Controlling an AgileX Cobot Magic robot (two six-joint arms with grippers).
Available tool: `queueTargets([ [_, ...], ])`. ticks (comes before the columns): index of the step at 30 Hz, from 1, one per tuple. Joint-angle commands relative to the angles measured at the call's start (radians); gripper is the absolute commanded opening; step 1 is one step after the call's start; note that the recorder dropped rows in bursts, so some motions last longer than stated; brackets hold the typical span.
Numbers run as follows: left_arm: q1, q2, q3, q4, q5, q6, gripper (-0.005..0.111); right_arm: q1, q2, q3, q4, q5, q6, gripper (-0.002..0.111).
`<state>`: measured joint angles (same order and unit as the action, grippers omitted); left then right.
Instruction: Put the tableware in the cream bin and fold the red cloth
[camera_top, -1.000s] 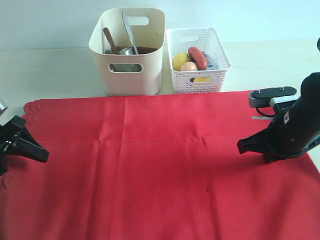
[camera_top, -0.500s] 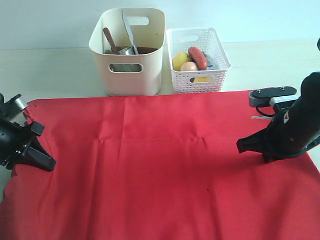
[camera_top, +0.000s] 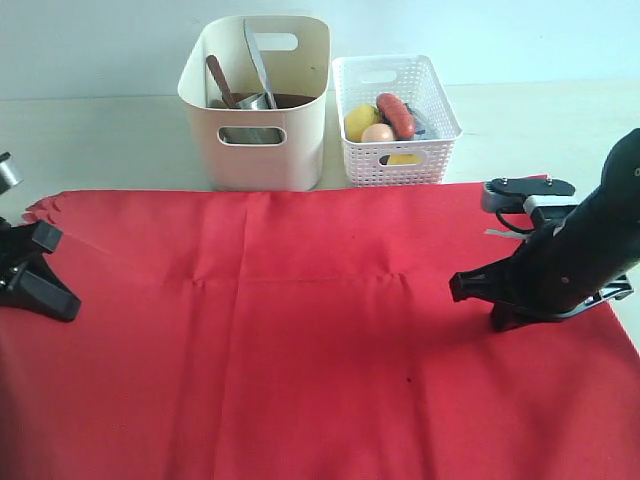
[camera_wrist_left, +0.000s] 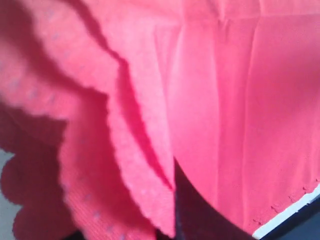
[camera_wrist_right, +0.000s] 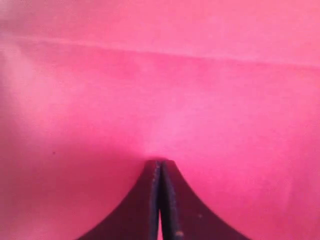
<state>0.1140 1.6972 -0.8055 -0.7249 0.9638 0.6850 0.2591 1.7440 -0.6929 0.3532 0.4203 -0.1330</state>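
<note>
The red cloth (camera_top: 300, 330) lies spread wide across the table. My left gripper (camera_top: 62, 298) is at its left side, shut on the scalloped edge (camera_wrist_left: 135, 185), which drapes in a fold over the dark finger (camera_wrist_left: 200, 215). My right gripper (camera_top: 462, 287) is on the cloth's right part, its jaws pressed together with red fabric (camera_wrist_right: 160, 100) at the tip (camera_wrist_right: 160, 165). Behind the cloth stands the cream bin (camera_top: 255, 150), holding a wooden spoon (camera_top: 220, 80), a steel knife (camera_top: 258, 55) and a steel cup (camera_top: 255, 102). The rest of the tableware is hidden.
A white lattice basket (camera_top: 395, 155) with a lemon, an egg and a sausage stands to the right of the cream bin, just behind the cloth's back edge. Bare pale table (camera_top: 100, 140) shows behind the cloth on both sides.
The left gripper went from open to shut on the cloth's left edge, and that edge now stands raised and shifted. The right gripper slid a little leftward, still shut.
</note>
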Motion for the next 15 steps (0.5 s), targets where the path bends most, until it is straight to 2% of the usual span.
queueTargets([
  [1, -0.004, -0.116, -0.003, 0.069, 0.052, -0.077, 0.001, -0.004, 0.008, 0.002, 0.111, 0.006, -0.111, 0.0],
  [8, -0.021, -0.2, -0.176, 0.069, 0.257, -0.144, 0.001, -0.003, 0.008, 0.002, 0.119, 0.008, -0.113, 0.0],
  [11, -0.08, -0.201, -0.25, 0.069, 0.257, -0.174, 0.001, 0.037, 0.008, 0.002, 0.117, -0.003, -0.126, 0.0],
  [15, -0.218, -0.201, -0.359, 0.082, 0.257, -0.256, 0.001, 0.14, 0.008, 0.002, 0.117, -0.041, -0.132, 0.0],
])
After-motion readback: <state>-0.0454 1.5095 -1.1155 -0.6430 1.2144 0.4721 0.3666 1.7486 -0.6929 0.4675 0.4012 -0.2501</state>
